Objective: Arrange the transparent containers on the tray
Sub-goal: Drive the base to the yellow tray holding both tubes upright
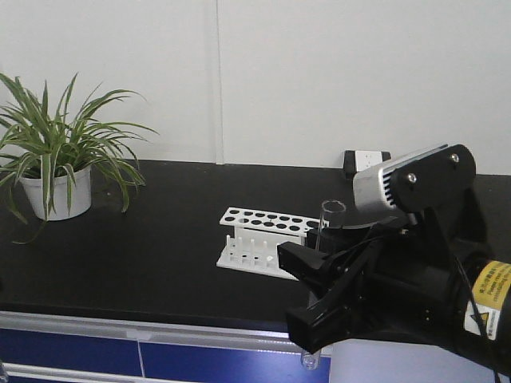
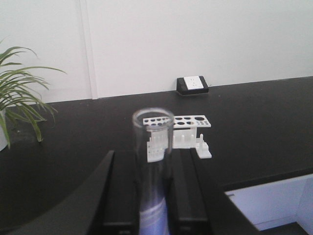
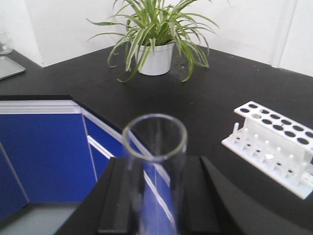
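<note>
Each gripper holds one of the transparent containers, a clear glass test tube. In the left wrist view my left gripper (image 2: 152, 157) is shut on a tube (image 2: 152, 142) whose rim points up toward the camera. In the right wrist view my right gripper (image 3: 155, 162) is likewise shut on a tube (image 3: 155, 147), out past the counter edge over the blue cabinet. The front view shows the right gripper (image 1: 307, 291) pointing left. Its tube (image 1: 329, 219) stands nearly upright, rim above the fingers and rounded bottom below. The tray is at the far left of the right wrist view.
An empty white rack (image 1: 263, 233) with black round holes stands on the black counter (image 1: 144, 255), also seen as the rack (image 2: 188, 123) and the rack (image 3: 274, 142). A potted plant (image 1: 56, 171) sits far left. A wall outlet (image 1: 366, 162) is behind. A grey flat tray (image 3: 9, 67) lies far left.
</note>
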